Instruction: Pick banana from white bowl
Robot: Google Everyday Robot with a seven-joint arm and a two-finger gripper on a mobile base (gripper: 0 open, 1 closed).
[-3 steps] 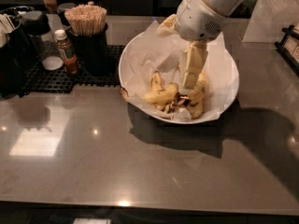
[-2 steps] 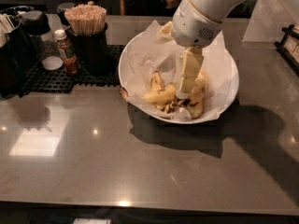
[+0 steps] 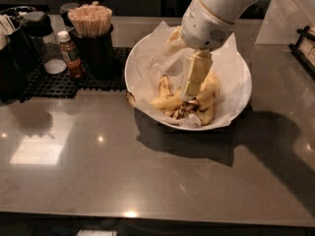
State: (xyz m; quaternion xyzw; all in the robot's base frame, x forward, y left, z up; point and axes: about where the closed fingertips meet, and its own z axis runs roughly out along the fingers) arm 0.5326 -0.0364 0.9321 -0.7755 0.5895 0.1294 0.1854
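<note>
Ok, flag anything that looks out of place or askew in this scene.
The crinkled paper liner juts unevenly past the white bowl rim, and a brown tip pokes over that rim on the image-left side. The bananas lie jumbled and dark-spotted, with the gripper down among them.

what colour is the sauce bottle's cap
White cap, camera view; the gripper is down among the bananas in the white bowl.
</note>
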